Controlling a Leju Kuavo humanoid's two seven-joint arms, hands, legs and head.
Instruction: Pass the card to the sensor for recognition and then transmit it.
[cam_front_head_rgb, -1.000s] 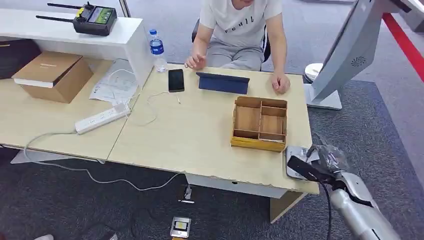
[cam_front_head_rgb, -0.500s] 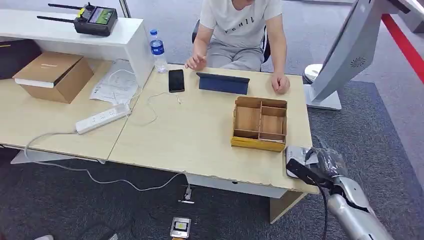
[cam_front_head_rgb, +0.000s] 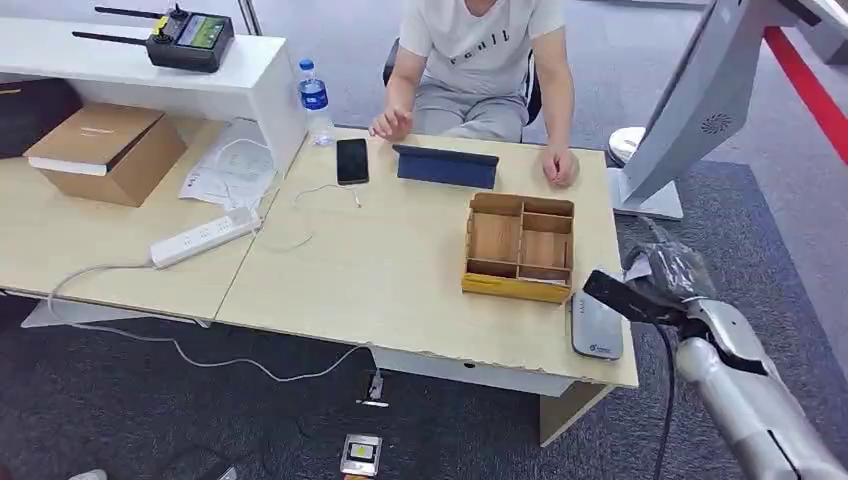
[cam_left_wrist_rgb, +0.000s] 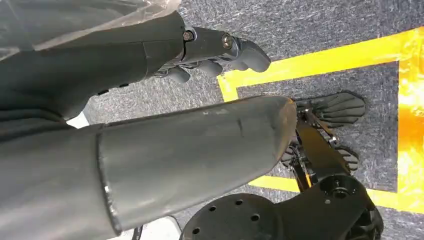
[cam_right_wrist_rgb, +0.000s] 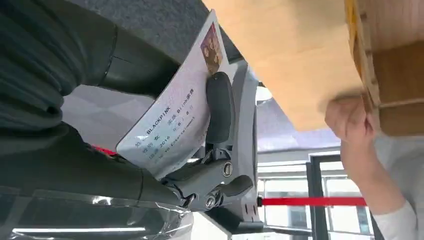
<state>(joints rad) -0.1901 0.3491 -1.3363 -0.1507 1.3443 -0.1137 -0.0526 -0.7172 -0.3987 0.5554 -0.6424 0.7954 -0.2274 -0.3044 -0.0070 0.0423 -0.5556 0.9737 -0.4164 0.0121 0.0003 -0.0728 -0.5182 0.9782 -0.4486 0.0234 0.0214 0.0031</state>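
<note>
Near the right corner of the table (cam_front_head_rgb: 400, 290) we hold our right hand (cam_front_head_rgb: 655, 285) up in the air. Our fingers are pressed on a white card (cam_right_wrist_rgb: 172, 117) with a small picture and dark words on it. From the right wrist view, the thumb sits on one side of the card and a dark finger (cam_right_wrist_rgb: 219, 107) lies flat on the other. The card is just beside the table edge, not touching it. A grey card sensor (cam_front_head_rgb: 596, 327) lies flat on the table corner, near our hand. Next to it stands a wooden tray (cam_front_head_rgb: 520, 247) with little boxes inside. A person (cam_front_head_rgb: 480, 50) in a white shirt sits on the far side, with one hand on the table by a blue tablet (cam_front_head_rgb: 446, 166). A black phone (cam_front_head_rgb: 352, 160) and a water bottle (cam_front_head_rgb: 315, 100) are close by. Our left hand (cam_left_wrist_rgb: 200, 65) hangs low over a grey floor with yellow lines (cam_left_wrist_rgb: 320, 60). It holds nothing, with its dark fingers bent in a little.
</note>
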